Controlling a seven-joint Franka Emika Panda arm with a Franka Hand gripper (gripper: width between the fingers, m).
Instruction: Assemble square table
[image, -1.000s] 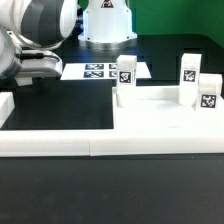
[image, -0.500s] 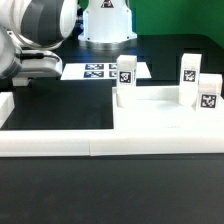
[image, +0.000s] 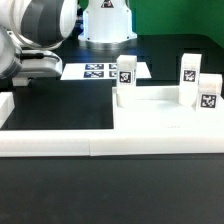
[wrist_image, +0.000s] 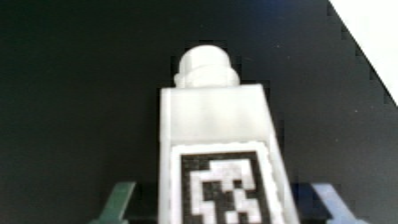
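Looking through the wrist view, we see the gripper (wrist_image: 217, 203) pinching a white table leg (wrist_image: 214, 120), one finger on each side of its tagged end; the leg's rounded peg points away from the camera over the black table (wrist_image: 71, 90). In the exterior view the arm (image: 35, 40) sits at the far left, its gripper partly in view. The square tabletop (image: 165, 125) lies on the right, with three tagged legs standing on it: one (image: 125, 72) at its far left, two (image: 190, 68) (image: 208, 92) at the right. The marker board (image: 100, 71) lies beyond, and a white border bar (image: 60, 142) runs along the near side.
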